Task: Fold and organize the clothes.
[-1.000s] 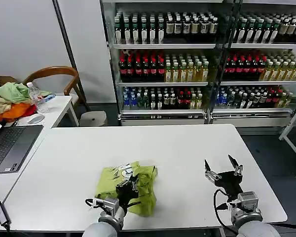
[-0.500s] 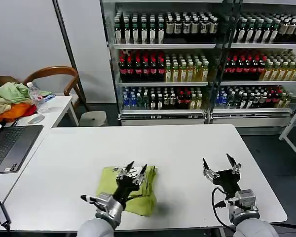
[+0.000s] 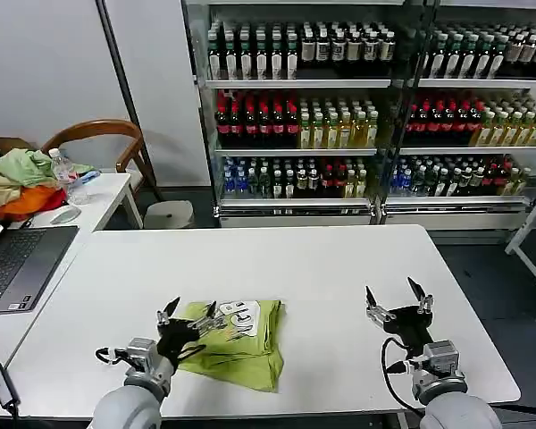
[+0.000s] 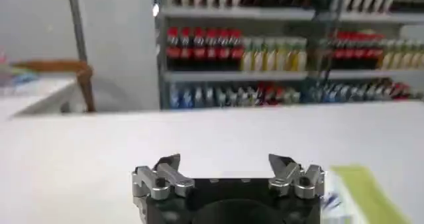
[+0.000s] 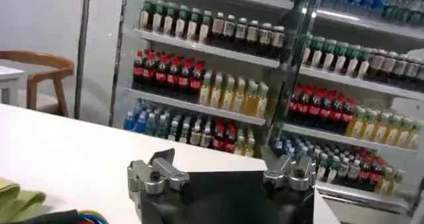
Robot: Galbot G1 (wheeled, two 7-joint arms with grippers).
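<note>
T-shirt [image 3: 237, 344] lies folded on white table [image 3: 322, 268], near front edge, printed graphic facing up. My left gripper [image 3: 189, 318] hovers at shirt's left edge, jaws spread, gripping nothing; contact with cloth hard to judge. My right gripper [image 3: 396, 301] sits well apart over bare table at right, jaws spread, empty. Laptop [image 3: 18, 264] on side desk.

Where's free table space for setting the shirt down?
Free: the far half of the table, beyond the shirt; the strip between the shirt and the open right hand; the left part, from the laptop side to the open left hand. Crowded: the near edge, where the shirt and both hands sit.
</note>
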